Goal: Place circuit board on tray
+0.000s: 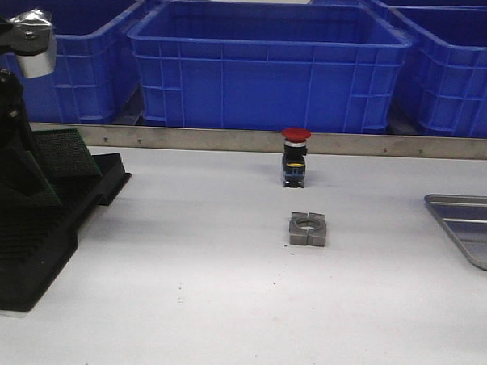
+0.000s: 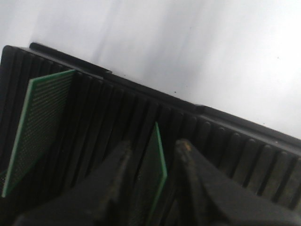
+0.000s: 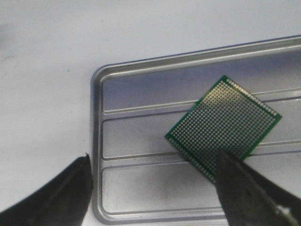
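**Left pincer at the rack, right pincer wide over the tray**

While the left arm (image 1: 12, 116) hangs low at the far left of the front view, over the black slotted rack (image 1: 40, 222), its wrist camera looks down at a slant between the fingers. That left pincer (image 2: 150, 165) has its two dark fingers (image 2: 117, 174) set either side of a green circuit board (image 2: 157, 165) standing on edge in a rack slot; the gap is narrow, but whether the pads actually press the board cannot be told. A second green perforated board (image 2: 40, 127) stands a few slots away in the same rack.

Further right on the white tabletop (image 1: 222, 311) stand a red-capped push button (image 1: 295, 157) and, nearer the camera, a grey metal block with a round hole (image 1: 308, 229). Blue plastic crates (image 1: 265, 66) line the back.

At the right edge lies the grey metal tray (image 3: 99, 141). Over it the right pincer (image 3: 155, 188) is spread wide and grips nothing. A green circuit board (image 3: 223, 127) lies flat on the tray floor, turned at an angle across the ridge lines, with one finger (image 3: 244, 193) overlapping its corner in the right wrist view.
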You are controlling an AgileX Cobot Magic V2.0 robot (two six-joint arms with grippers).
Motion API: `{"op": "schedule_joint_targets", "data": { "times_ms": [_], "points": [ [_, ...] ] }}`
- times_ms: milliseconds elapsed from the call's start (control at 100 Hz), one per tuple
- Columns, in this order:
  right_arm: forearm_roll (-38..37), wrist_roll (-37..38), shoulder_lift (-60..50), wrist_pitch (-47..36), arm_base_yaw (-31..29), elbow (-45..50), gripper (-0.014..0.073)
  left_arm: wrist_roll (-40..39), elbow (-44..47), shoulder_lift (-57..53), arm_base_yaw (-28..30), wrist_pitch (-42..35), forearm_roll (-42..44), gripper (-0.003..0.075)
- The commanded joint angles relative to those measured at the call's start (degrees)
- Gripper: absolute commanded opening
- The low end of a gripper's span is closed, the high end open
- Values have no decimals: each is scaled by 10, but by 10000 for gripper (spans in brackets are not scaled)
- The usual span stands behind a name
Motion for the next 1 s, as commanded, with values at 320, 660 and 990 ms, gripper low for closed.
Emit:
{"op": "schedule_joint_targets", "data": {
  "times_ms": [320, 660, 990],
  "points": [
    [5, -19, -59, 145, -3, -56, 562, -6, -50, -93, -4, 53, -40, -17],
    [5, -176, -87, 476, -1, -111, 562, -6, -78, -119, -43, 223, -341, -17],
    [5, -322, -87, 525, 96, -113, 562, -6, -78, -118, -158, 248, -445, -17]
  ]
}}
